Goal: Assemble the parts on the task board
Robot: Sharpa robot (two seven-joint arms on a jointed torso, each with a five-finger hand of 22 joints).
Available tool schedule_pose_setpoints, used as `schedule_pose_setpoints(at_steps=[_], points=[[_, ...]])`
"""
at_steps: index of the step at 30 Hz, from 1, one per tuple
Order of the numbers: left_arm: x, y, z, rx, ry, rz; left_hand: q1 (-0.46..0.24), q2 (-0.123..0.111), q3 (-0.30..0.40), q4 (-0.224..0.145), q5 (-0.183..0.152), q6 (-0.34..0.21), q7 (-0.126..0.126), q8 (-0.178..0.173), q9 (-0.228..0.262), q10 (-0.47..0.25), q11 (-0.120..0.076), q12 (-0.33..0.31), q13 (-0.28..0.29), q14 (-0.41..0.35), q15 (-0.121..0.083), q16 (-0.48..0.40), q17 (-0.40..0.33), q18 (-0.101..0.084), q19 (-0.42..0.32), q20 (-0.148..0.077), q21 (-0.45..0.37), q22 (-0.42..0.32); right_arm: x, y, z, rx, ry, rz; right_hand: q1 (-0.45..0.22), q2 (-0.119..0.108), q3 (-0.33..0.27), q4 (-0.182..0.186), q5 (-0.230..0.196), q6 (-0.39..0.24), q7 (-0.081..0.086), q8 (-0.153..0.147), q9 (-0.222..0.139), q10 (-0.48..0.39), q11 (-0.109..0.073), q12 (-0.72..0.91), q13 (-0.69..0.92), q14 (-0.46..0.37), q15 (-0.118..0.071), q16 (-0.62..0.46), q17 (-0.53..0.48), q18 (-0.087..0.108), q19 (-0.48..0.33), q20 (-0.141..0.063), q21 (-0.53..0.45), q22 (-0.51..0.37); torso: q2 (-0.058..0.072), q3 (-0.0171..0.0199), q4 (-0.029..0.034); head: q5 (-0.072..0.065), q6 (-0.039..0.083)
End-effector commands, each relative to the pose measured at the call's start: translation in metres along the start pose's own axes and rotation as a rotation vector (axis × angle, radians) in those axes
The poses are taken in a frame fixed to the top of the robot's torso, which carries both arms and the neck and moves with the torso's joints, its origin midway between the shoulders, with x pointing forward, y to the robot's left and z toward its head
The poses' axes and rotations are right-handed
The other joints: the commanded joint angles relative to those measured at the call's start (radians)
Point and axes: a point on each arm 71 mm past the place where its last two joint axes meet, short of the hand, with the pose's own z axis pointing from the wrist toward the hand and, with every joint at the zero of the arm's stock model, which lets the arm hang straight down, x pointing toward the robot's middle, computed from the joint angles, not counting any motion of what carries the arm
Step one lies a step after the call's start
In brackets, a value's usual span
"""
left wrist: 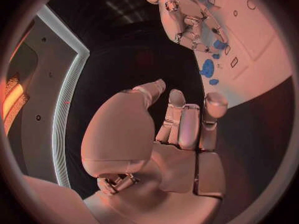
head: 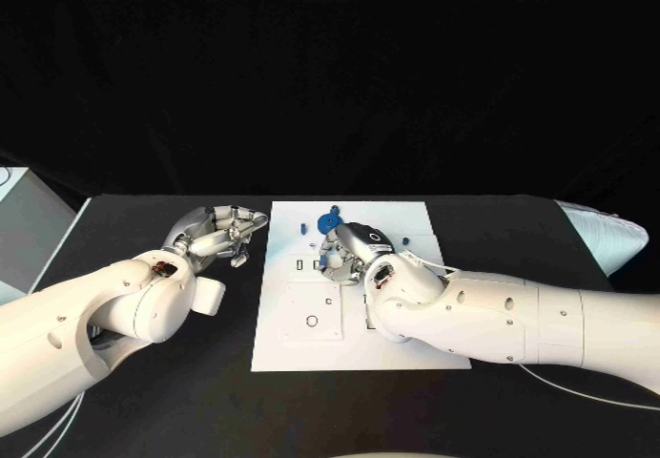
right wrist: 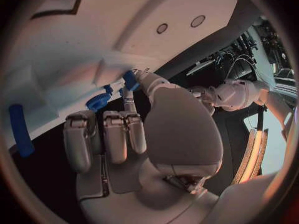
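On the black counter, the white task board lay in the middle, with small blue parts near its far edge: a round disc-shaped part and a smaller blue piece just beyond it. The right robot hand rested over the board's middle, fingers curled down toward the parts; whether it pinched anything could not be told. In its wrist view a blue peg and a small blue piece sat close to its fingertips. The left robot hand stood off the board's left edge, fingers curled in and holding nothing.

By judgement, the parts appeared light, rigid plastic, probably smooth and liable to slip or tip. The disc would be best taken across its rim, the peg about its mid-length.
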Motion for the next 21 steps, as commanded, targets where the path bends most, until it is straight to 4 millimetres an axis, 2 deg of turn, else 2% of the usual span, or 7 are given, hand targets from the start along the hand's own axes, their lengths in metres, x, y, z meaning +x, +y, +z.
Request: schedule_pose_setpoints(at_steps=[1, 18, 19, 21], points=[[0.002, -0.0008, 0.0, 0.006, 0.019, 0.001, -0.005, -0.007, 0.001, 0.007, -0.001, -0.005, 0.001, 0.006, -0.001, -0.005, 0.0, 0.002, -0.001, 0.007, -0.001, 0.006, 0.001, -0.011, 0.005, -0.001, 0.007, 0.001, 0.002, 0.0001, -0.0006, -0.009, 0.01, -0.014, -0.011, -0.01, -0.006, 0.005, 0.0, -0.019, 0.003, -0.013, -0.007, 0.1, 0.008, -0.001, 0.257, 0.106, 0.002, 0.007, 0.263, -0.014, 0.103, 0.0, 0.005, 0.263, 0.001, 0.0, -0.0005, 0.001, -0.001], [0.0014, -0.0006, -0.0001, 0.004, 0.018, 0.002, -0.005, -0.007, 0.001, 0.007, -0.001, -0.008, 0.002, 0.006, -0.002, -0.005, 0.0, 0.005, 0.001, 0.01, 0.0, 0.009, 0.008, -0.011, 0.007, -0.001, 0.008, 0.003, 0.0026, -0.0006, 0.0001, -0.013, 0.017, -0.015, -0.016, -0.027, -0.033, 0.022, -0.007, -0.07, 0.025, -0.037, -0.023, 0.059, 0.027, -0.048, 0.215, 0.106, 0.019, 0.007, 0.263, -0.014, 0.103, 0.016, 0.005, 0.263, 0.001, 0.0002, -0.0002, -0.001, -0.005], [0.0014, -0.0006, -0.0001, 0.004, 0.018, 0.002, -0.005, -0.007, 0.001, 0.007, -0.001, -0.008, 0.002, 0.006, -0.002, -0.005, 0.0, 0.005, 0.001, 0.01, 0.0, 0.009, 0.008, -0.011, 0.007, -0.001, 0.008, 0.003, 0.0026, -0.0006, 0.0001, -0.013, 0.016, -0.013, -0.019, -0.029, -0.039, 0.027, -0.012, -0.075, 0.026, -0.038, -0.024, 0.055, 0.029, -0.053, 0.211, 0.106, 0.021, 0.007, 0.263, -0.014, 0.103, 0.017, 0.005, 0.263, 0.001, 0.0001, -0.0004, -0.001, -0.005], [0.0013, -0.0006, -0.0001, 0.004, 0.018, 0.002, -0.005, -0.007, 0.001, 0.007, -0.001, -0.008, 0.002, 0.006, -0.002, -0.005, 0.0, 0.005, 0.001, 0.01, 0.0, 0.009, 0.008, -0.011, 0.007, -0.001, 0.008, 0.003, 0.0024, -0.0006, 0.0, -0.015, 0.014, -0.01, -0.036, -0.032, -0.076, 0.051, -0.072, -0.084, 0.028, -0.04, -0.027, 0.047, 0.033, -0.062, 0.203, 0.106, 0.026, 0.007, 0.263, -0.014, 0.103, 0.023, 0.005, 0.263, 0.001, 0.0, -0.0004, -0.002, -0.005]])
